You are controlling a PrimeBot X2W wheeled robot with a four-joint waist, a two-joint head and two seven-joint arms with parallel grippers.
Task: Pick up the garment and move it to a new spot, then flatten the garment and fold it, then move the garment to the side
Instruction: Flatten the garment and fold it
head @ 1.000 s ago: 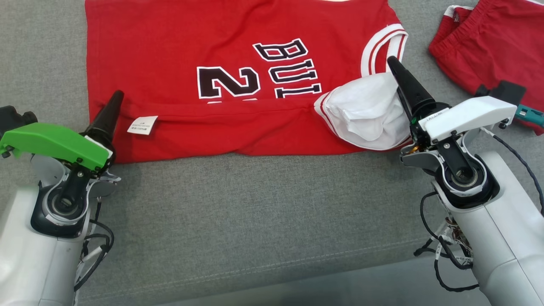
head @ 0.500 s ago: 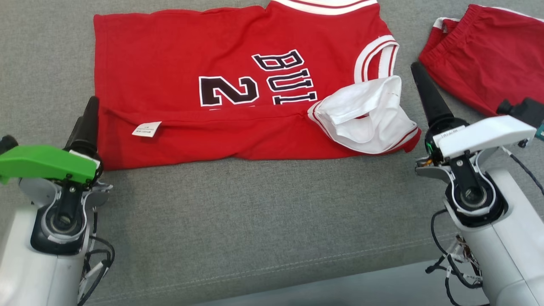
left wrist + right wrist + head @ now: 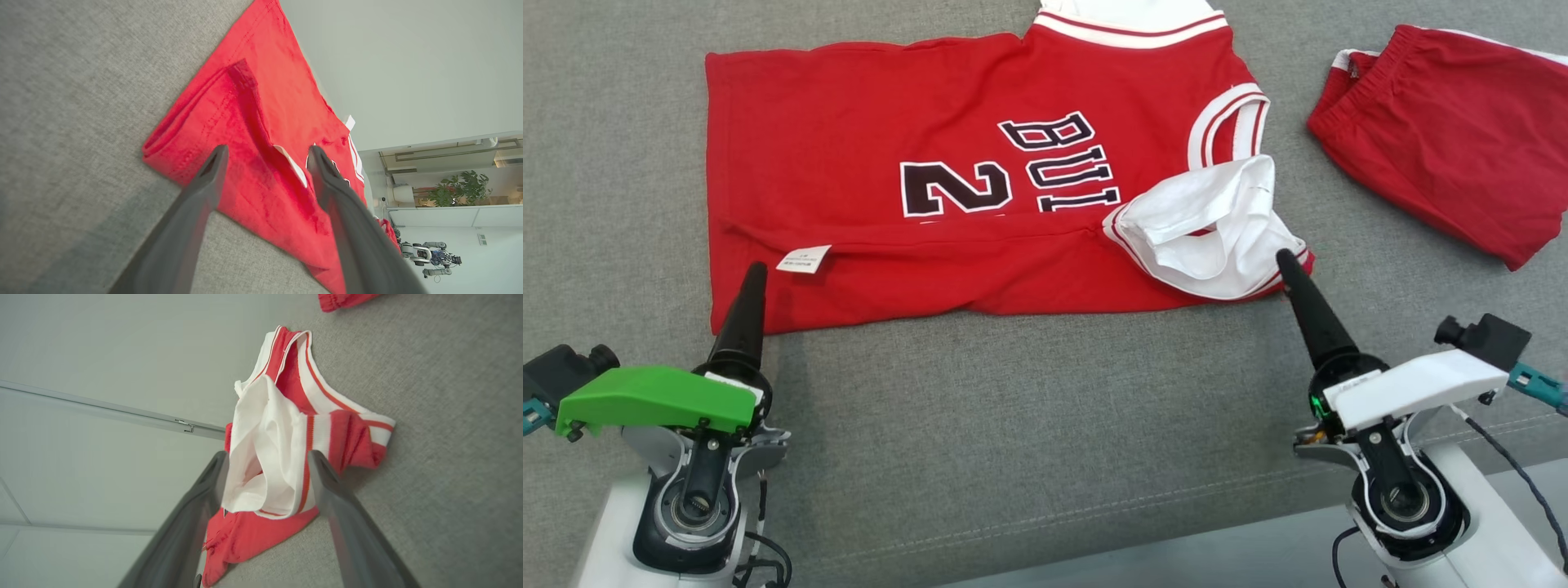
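Where the grey cushion point(image 3: 1013, 408) starts at the left, entry one of two grippers: left gripper point(image 3: 756, 273), green-capped, jaws spread wide and empty. Its dark fingers point at the near left corner of the jersey point(image 3: 866, 122). In the head view the tip overlaps that corner, but whether it touches the cloth cannot be told. In the left wrist view the folded corner lies between and beyond the two fingers, and neither pinches it. Labels, one: white label point(image 3: 803, 259), on the folded band just right of that fingertip. Jerseys, one: red, with white-and-red trim, black lettering and a numeral 2. It lies flat across the middle of the cushion, with its near long edge folded up over itself as a band. White fabric point(image 3: 1209, 229), one patch: turned out and rumpled at the jersey's near right corner. Entry two of two grippers: right gripper point(image 3: 1289, 268), white-capped, jaws wide apart and holding nothing. Its tip is at that near right corner, just beside the white fabric. In the right wrist view the fabric shows between the two fingers, unclamped, and contact cannot be told. Shorts point(image 3: 1445, 139), one pair: red, on the cushion at far right, apart from the jersey and from both grippers.
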